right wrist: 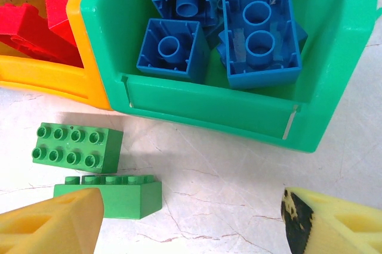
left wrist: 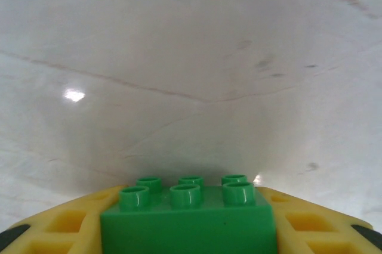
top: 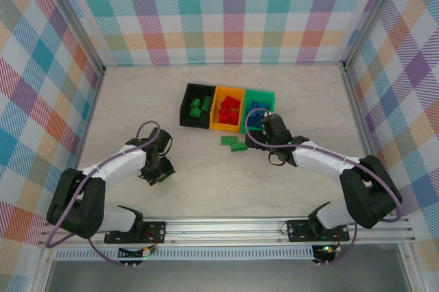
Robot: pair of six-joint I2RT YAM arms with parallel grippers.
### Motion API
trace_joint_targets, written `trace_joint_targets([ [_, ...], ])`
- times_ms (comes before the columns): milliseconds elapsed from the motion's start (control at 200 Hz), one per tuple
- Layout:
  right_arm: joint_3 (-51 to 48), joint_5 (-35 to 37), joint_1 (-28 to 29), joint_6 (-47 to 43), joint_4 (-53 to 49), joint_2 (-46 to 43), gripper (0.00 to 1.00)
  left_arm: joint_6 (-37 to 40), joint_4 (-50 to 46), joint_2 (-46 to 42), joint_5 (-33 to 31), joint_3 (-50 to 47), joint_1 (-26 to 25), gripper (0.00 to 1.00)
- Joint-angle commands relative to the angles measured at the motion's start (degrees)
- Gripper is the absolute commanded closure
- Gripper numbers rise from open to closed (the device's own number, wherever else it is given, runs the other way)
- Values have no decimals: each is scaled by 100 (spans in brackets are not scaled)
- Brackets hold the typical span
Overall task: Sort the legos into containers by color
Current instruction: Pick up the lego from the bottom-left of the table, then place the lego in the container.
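Overhead view: three bins stand in one touching row near the middle of the surface (top: pixel 206 192). The black bin (top: pixel 199 87) is on the left, the orange bin (top: pixel 225 127) is in the centre, and the green bin (top: pixel 260 92) is on the right. I read green bricks (top: pixel 200 107) in the black bin, red bricks (top: pixel 228 108) in the orange bin and blue bricks (top: pixel 255 115) in the green bin.

Right wrist view: the right tool (right wrist: pixel 191 230) hangs over bare surface just in front of the green bin. Its jaws are spread wide and there is nothing between its yellow pads (right wrist: pixel 51 224). Several of the blue bricks lie with their hollow undersides up. Two loose green bricks rest on the surface in front of the seam between the orange and green bins. The upper loose brick (right wrist: pixel 74 146) lies flat with eight studs up. The lower loose brick (right wrist: pixel 113 197) lies just beside it, and the pad on the left of the view covers part of it.

Left wrist view: the left tool (top: pixel 158 172) sits over open surface, well apart from the bins, on the near-left side. Its jaws are about half open around a held green brick (left wrist: pixel 188 221), which has its studs up and six of them showing. The yellow pads sit against both flanks of this brick. I cannot tell whether the brick touches the surface or is lifted clear of it.
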Motion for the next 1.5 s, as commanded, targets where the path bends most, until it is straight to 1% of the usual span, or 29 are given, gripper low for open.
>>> trace_joint_targets([
  [0,26,-26,-5,9,-2,-10,22,99,350,166,367,207,57,65],
  [220,15,9,3,9,21,-4,22,133,820,654,800,690,48,65],
  [315,-28,-7,1,26,67,-40,22,337,628,1063,1009,1269,41,68],
  [435,6,35,0,9,8,-33,22,489,604,1361,1207,1870,30,68],
  [715,-46,71,3,0,63,-84,21,901,148,2031,1109,3661,30,67],
  [855,-25,106,-1,5,4,-94,22,1077,-73,2629,1261,4553,39,66],
  [975,-130,149,-1,13,104,-199,21,1121,-62,3100,1492,5163,39,65],
  [1175,-107,187,3,9,72,-189,22,1322,-350,4012,1317,6282,122,63],
  [1320,-121,179,4,1,73,-222,22,1207,-638,4511,923,6970,249,56],
  [1385,-119,206,0,0,72,-224,22,1088,-508,4549,1047,6992,250,51],
  [1415,-107,207,-1,0,45,-225,22,1020,-347,4517,1184,6914,250,45],
  [1450,-92,211,-1,-13,33,-224,22,943,-150,4470,1293,6806,250,40],
  [1495,-109,201,2,-3,53,-239,22,871,62,4380,1394,6664,250,37],
])
